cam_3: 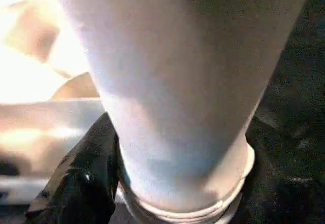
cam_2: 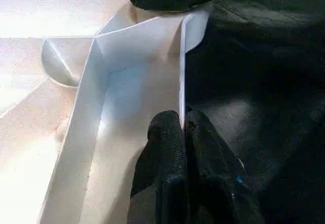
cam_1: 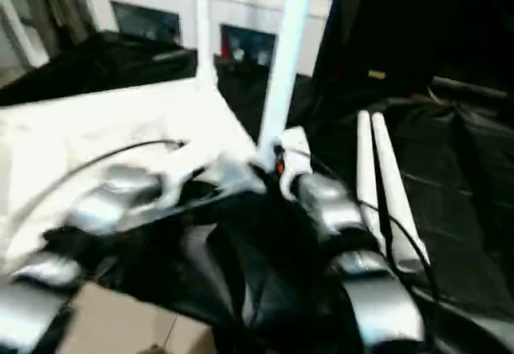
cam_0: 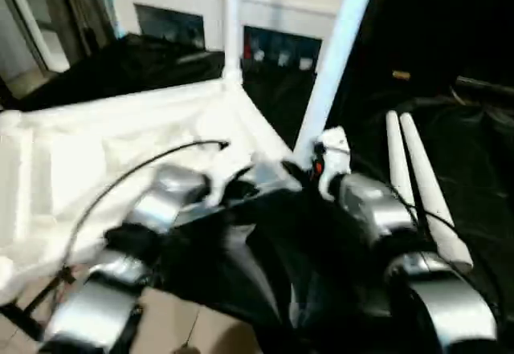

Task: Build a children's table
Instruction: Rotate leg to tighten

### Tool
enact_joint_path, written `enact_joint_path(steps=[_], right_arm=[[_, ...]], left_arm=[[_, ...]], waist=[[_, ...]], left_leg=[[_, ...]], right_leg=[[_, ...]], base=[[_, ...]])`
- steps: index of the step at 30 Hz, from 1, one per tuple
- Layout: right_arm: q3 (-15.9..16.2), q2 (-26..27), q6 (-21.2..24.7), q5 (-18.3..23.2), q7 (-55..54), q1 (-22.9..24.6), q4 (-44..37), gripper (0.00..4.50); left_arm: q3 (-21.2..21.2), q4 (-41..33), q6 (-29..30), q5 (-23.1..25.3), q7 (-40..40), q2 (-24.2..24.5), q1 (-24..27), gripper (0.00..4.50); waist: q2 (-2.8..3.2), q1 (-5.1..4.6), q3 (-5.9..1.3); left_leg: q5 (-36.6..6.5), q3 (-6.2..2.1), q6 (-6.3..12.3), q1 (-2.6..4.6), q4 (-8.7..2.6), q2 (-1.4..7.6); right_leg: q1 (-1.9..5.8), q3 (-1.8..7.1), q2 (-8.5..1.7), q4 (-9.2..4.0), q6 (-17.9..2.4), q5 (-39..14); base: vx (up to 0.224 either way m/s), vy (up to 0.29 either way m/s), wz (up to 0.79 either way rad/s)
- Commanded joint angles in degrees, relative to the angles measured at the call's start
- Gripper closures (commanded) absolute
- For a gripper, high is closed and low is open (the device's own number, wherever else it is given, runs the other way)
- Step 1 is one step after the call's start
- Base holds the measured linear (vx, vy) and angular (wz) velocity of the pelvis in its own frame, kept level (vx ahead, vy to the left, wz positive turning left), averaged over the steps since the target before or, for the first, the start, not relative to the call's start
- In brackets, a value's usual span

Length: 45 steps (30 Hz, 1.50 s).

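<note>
A: How many legs can you count?

B: Four. Two stand upright in the tabletop [cam_0: 120, 153]: the far leg [cam_0: 233, 25] at its far corner, the near leg [cam_0: 333, 57] at the corner nearest the right arm. Two spare legs [cam_0: 422, 185] lie side by side, touching, on the black sheet [cam_0: 474, 169] to the right.

A: And the tabletop?

B: One, lying underside up on the surface, left of centre.

A: The end effectors?

B: Two. The left end effector [cam_2: 182, 127] has its fingers pressed together on the thin rim of the tabletop near a corner socket. The right end effector [cam_3: 177, 183] is clamped round the base of the near leg, one black finger [cam_3: 84, 178] on each side.
</note>
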Motion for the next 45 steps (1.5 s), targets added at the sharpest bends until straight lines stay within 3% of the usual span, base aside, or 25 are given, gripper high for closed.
enact_joint_path(steps=[1, 3, 5, 8, 14, 19, 22, 23, 27, 29, 33, 37, 40, 44, 45], right_arm=[[1.99, 4.46, 1.25, -0.54, -0.27, 0.6, 4.53, 1.71], [1.38, 5.19, 0.57, -0.25, -0.52, 0.19, 5.12, 1.01], [1.07, 5.37, 0.45, 0.09, 0.23, -0.02, 5.27, 0.99], [1.71, 4.93, -1.14, -0.79, 1.47, -0.7, 5.54, 0.57], [3.5, 0.99, -3.58, -0.59, 13.3, 0.54, 2.43, 0.52], [6.65, -4.62, -5.13, -0.87, 27.71, 3.42, -2.39, 0.52], [8.25, -7.46, -4.43, -0.3, 36.45, 5.26, -5.8, 0.52], [8.39, -7.68, -4.3, -0.17, 37.2, 5.43, -6.16, 0.52], [9.64, -9.19, -3.46, 0.67, 42.63, 6.79, -8.85, 0.52], [10.46, -9.71, -2.76, 0.71, 44.39, 7.37, -10.1, 0.67], [10.47, -9.73, -1.75, 1.15, 45.95, 8.19, -11.91, 0.86], [10.89, -9.5, -0.24, 1.31, 46.66, 9.13, -13.56, 1.27], [10.7, -8.28, -0.67, -0.03, 41.71, 9.11, -12.33, 1.49], [9.1, -6.65, 0.54, -1.44, 33.06, 7.49, -8.56, 1.65], [7.2, -4.73, 1.59, -2.2, 23.47, 5.64, -4.41, 1.67]], left_arm=[[-0.01, 1.77, 0.19, 1.37, 6.01, -3.01, -1.85, 4.5], [-0.37, 1.77, -0.44, 1.7, 5.82, -3.63, -1.79, 4.5], [-0.51, 1.73, -0.36, 1.81, 5.61, -3.81, -1.7, 4.5], [-1.43, 1.12, -1.15, 1.54, 3.78, -3.37, -0.94, 4.5], [-2.98, -3.8, -5.54, -0.01, -5.76, 0.12, 2.94, 4.5], [-4.21, -9.02, -6.62, -2.63, -14.77, 4.06, 6.37, 4.5], [-4.36, -9.5, -8.34, -3.17, -17.79, 5.92, 7.33, 4.5], [-4.4, -9.54, -8.57, -3.23, -18.18, 6.13, 7.41, 4.5], [-4.24, -10.51, -9.44, -3.61, -21.38, 7.85, 8.35, 4.5], [-4.14, -10.91, -9.38, -3.9, -22.68, 8.74, 8.64, 4.5], [-3.73, -10.7, -10.1, -4.11, -23.9, 10.07, 8.63, 4.5], [-3.31, -10.62, -10.1, -4.13, -24.57, 10.46, 8.7, 4.5], [-2.62, -10.16, -9.2, -3.99, -21.85, 9.41, 8.49, 4.5], [-1.3, -8.43, -7.9, -3.59, -16.95, 7.37, 7.32, 4.5], [-0.37, -6.42, -6.06, -2.7, -11.9, 5.1, 5.77, 4.5]], waist=[[0.65, -0.19, -2.81], [0.63, -0.11, -2.84], [0.61, -0.19, -2.9], [0.54, -0.24, -2.99], [0.37, -0.59, -3.32], [0.23, -0.39, -3.81], [0.3, -0.09, -3.72], [0.3, -0.09, -3.72], [0.21, 0.15, -3.15], [0.18, 0.19, -3.11], [0.1, 0.19, -3.22], [0.01, 0.29, -3.42], [-0.07, 0.2, -3.29], [-0.08, -0.08, -2.86], [-0.08, -0.26, -2.87]], left_leg=[[-14.11, -0.41, -1.26, 0.31, -3.98, 1.62], [-14.19, -0.43, -0.95, 0.29, -3.97, 1.62], [-13.56, -0.5, -0.75, 0.03, -4.04, 1.61], [-13.07, -0.48, -0.55, 0.04, -4.0, 1.64], [-9.33, -0.33, 1.2, -0.41, -3.7, 1.71], [-2.81, -0.06, 5.07, -0.76, -2.86, 1.7], [-2.69, 0.1, 6.04, -0.78, -2.65, 1.81], [-2.69, 0.1, 6.04, -0.78, -2.65, 1.81], [-8.8, 0.01, 3.66, -0.64, -3.12, 1.93], [-8.94, -0.02, 3.07, -0.61, -3.21, 1.97], [-8.12, -0.05, 2.65, -0.6, -3.21, 1.91], [-5.79, -0.01, 3.19, -0.6, -3.02, 1.85], [-6.1, 0.03, 3.17, -0.68, -3.07, 1.8], [-9.72, -0.11, 1.41, -0.35, -3.46, 1.69], [-10.3, -0.18, 0.55, -0.19, -3.57, 1.71]], right_leg=[[2.0, 3.23, -5.1, -5.53, -9.3, -16.11], [2.1, 3.26, -5.08, -5.45, -9.32, -15.27], [2.34, 3.17, -4.99, -5.25, -9.39, -13.89], [2.36, 3.15, -5.04, -5.16, -9.81, -12.59], [2.89, 3.09, -5.04, -4.46, -11.46, -6.15], [3.52, 2.83, -4.76, -3.17, -14.2, 5.22], [3.25, 2.76, -4.51, -2.86, -15.05, 7.34], [3.25, 2.76, -4.51, -2.86, -15.05, 7.34], [3.01, 2.82, -4.9, -4.06, -13.04, -4.95], [2.9, 2.9, -4.9, -4.25, -12.16, -7.38], [2.75, 2.93, -4.8, -4.15, -11.8, -7.48], [2.84, 2.88, -4.68, -3.59, -12.62, -2.63], [2.76, 2.84, -4.75, -3.7, -12.71, -3.28], [2.33, 3.02, -5.02, -4.75, -10.82, -12.7], [2.28, 3.11, -5.08, -4.93, -10.2, -14.99]], base=[[0.0, 0.0, 0.0], [0.0, 0.0, 0.0], [0.0, 0.0, 0.0], [0.0, 0.0, 0.0], [0.0, 0.0, 0.0], [0.0, 0.0, 0.0], [0.0, 0.0, 0.0], [0.0, 0.0, 0.0], [0.0, 0.0, 0.0], [0.0, 0.0, 0.0], [0.0, 0.0, 0.0], [0.0, 0.0, 0.0], [0.0, 0.0, 0.0], [0.0, 0.0, 0.0], [0.0, 0.0, 0.0]])
